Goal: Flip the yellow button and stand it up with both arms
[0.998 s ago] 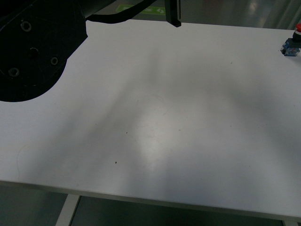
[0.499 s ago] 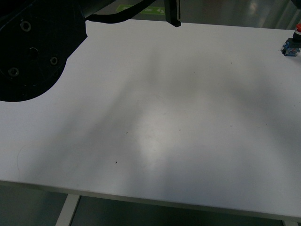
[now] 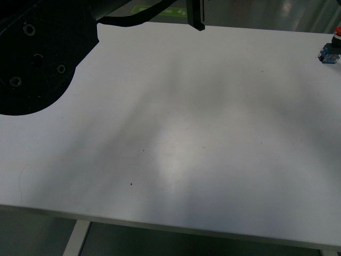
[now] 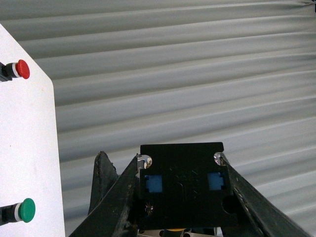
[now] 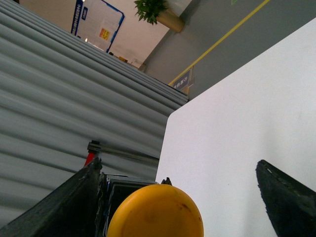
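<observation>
In the left wrist view my left gripper (image 4: 181,197) is shut on the yellow button (image 4: 181,190). Its black contact block with two blue inserts faces the camera, pinched between both dark fingers (image 4: 113,197), held up off the table. In the right wrist view the button's yellow-orange cap (image 5: 155,212) sits between the spread fingers of my open right gripper (image 5: 182,207), close to one finger (image 5: 74,207) and well apart from the other. In the front view the button is out of view; only the left arm's black casing (image 3: 37,53) and a dark finger tip (image 3: 196,16) show.
The white table (image 3: 176,133) fills the front view. A red-capped switch (image 3: 330,50) stands at its far right edge; it also shows in the left wrist view (image 4: 17,69), along with a green-capped one (image 4: 22,210). A grey ribbed wall is behind.
</observation>
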Available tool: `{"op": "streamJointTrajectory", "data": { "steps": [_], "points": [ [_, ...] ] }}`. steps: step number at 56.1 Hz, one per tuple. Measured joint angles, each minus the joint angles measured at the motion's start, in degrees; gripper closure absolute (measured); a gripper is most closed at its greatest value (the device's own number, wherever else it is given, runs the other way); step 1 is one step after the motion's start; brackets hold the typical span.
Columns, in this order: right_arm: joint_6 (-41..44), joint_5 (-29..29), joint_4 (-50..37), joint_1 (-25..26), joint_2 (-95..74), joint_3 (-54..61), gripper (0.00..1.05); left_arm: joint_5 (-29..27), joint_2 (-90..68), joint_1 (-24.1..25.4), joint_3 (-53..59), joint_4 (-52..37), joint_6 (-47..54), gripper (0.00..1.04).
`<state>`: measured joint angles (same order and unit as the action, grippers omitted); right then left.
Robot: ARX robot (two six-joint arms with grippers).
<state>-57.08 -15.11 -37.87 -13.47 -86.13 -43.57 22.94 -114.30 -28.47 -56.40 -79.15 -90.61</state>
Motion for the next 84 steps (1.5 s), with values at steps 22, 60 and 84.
{"op": "streamJointTrajectory", "data": {
  "steps": [22, 60, 84],
  "points": [
    [-3.19, -0.57, -0.33, -0.55, 0.31, -0.83, 0.71, 0.04, 0.00, 0.00, 0.02, 0.04, -0.87, 0.70],
    [-5.90, -3.08, -1.03, 1.97, 1.92, -0.09, 0.71, 0.07, 0.02, 0.00, 0.00, 0.04, -0.77, 0.07],
    [-3.93, -2.86, -1.33, 5.49, -1.31, -0.42, 0.71, 0.04, 0.02, 0.00, 0.00, 0.04, -0.77, 0.07]
  ]
}}
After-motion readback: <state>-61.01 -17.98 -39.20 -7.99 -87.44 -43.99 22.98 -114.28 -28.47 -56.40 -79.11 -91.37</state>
